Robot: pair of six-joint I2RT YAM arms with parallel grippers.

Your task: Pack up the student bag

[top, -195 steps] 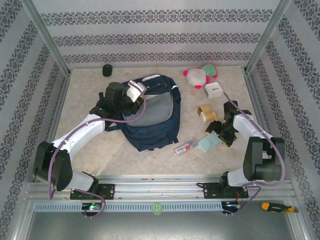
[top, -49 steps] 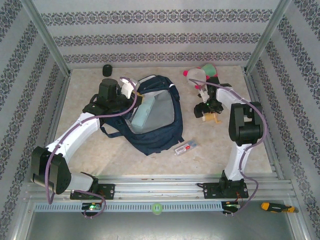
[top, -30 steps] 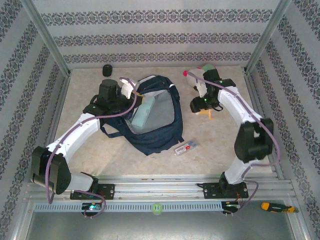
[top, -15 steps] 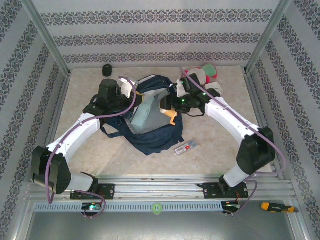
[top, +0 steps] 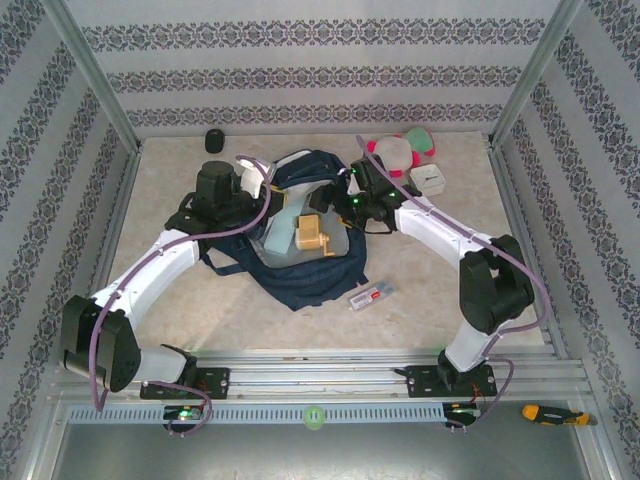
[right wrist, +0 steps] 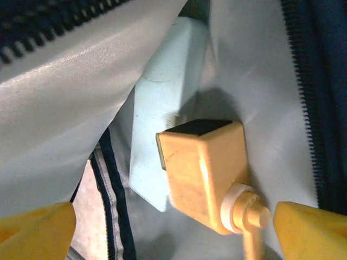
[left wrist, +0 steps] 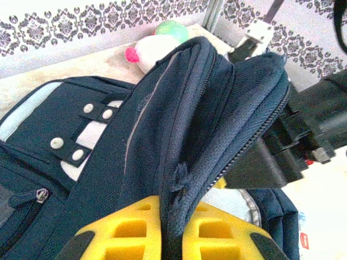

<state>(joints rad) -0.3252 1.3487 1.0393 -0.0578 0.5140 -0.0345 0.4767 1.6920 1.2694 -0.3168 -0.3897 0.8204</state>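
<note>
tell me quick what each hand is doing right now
Left hand: closed, pinching the opening edge of the student bag.
Right hand: open, holding nothing; the beige pencil sharpener lies in the bag under it.

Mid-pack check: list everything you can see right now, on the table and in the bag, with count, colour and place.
student bag: 1, navy blue, table centre, main compartment open
flat case: 1, light blue, inside the bag
pencil sharpener: 1, tan with white collar, inside the bag, next to the case
plush toy: 1, white, pink and green, far right of the bag
small box: 1, white, beside the plush toy
cylinder: 1, black, far left
packet: 1, white and red, near the bag's front
tape roll: 1, green, front rail
screwdriver: 1, yellow and black, front right
left gripper: shut on the bag's opening edge
right gripper: open, over the bag's opening
</note>
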